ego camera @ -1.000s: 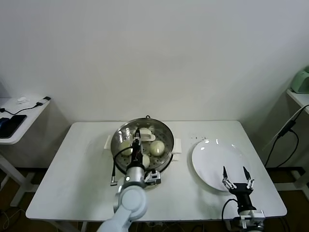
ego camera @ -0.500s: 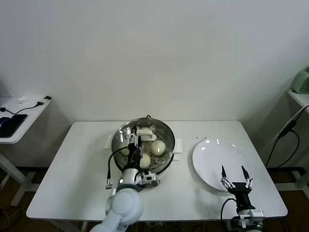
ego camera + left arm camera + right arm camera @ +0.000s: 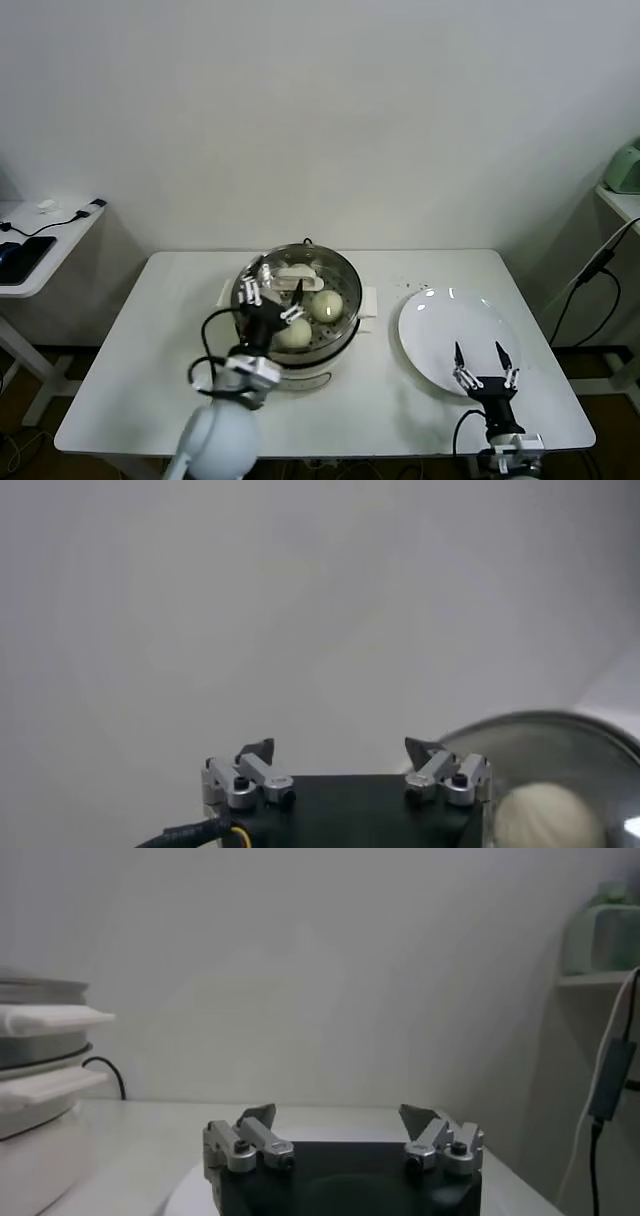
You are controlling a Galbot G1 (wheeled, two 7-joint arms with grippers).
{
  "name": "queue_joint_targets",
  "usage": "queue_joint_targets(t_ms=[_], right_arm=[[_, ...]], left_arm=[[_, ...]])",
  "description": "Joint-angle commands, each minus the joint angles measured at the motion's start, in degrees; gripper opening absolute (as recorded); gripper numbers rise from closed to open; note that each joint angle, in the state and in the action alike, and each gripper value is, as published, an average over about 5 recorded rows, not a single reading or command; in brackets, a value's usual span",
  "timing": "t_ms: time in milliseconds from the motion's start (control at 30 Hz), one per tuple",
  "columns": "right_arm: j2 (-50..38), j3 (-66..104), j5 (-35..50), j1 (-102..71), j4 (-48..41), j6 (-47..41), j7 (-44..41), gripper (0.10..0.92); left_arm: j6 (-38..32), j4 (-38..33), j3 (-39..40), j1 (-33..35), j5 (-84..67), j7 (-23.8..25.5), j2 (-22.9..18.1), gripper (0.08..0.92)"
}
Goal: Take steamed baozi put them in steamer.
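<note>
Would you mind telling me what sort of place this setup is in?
Probably a lab or office mock-up of a kitchen, not a home: a white table against a bare wall, holding a steamer and a plate.

A flat white plate (image 3: 440, 335) lies on the right part of the white surface (image 3: 160, 370), with a side shelf (image 3: 40, 250) well left of it.

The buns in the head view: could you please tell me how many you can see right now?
2 show clearly, both inside the steamer: one bun toward its right side, another near the front rim beside the open left gripper. More may be hidden behind that gripper.
</note>
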Motion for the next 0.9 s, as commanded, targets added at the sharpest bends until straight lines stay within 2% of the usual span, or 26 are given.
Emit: queue_joint_targets(t_ms=[33, 167, 433, 633, 900], right_arm=[[-0.45, -0.12, 1.83, -0.10, 0.47, 2.14, -0.82, 0.823], [-0.74, -0.29, 2.78, 0.05, 0.33, 1.94, -1.04, 0.823], [-0.42, -0.25, 3.90, 1.09, -1.38, 1.02, -1.31, 0.823], [-0.18, -0.72, 3.43, 1.48, -1.73, 0.37, -1.28, 0.823], [-0.30, -1.03, 3.05, 1.40, -1.77, -0.46, -1.34, 0.823]], left_arm=[[-19.51, -0.11, -22.38, 13.74, -42.48, -8.40, 1.20, 0.823], [-22.96, 2.44, -25.10, 17.51, -45.62, -9.76, 2.42, 0.823], [-26.65, 5.56, -28.39, 19.94, -46.17, -9.33, 2.10, 0.823], [-30.21, 10.62, -27.50, 20.62, -43.89, -7.23, 2.40, 0.823], [-32.21, 12.80, -24.97, 20.93, -40.75, -5.64, 2.19, 0.823]])
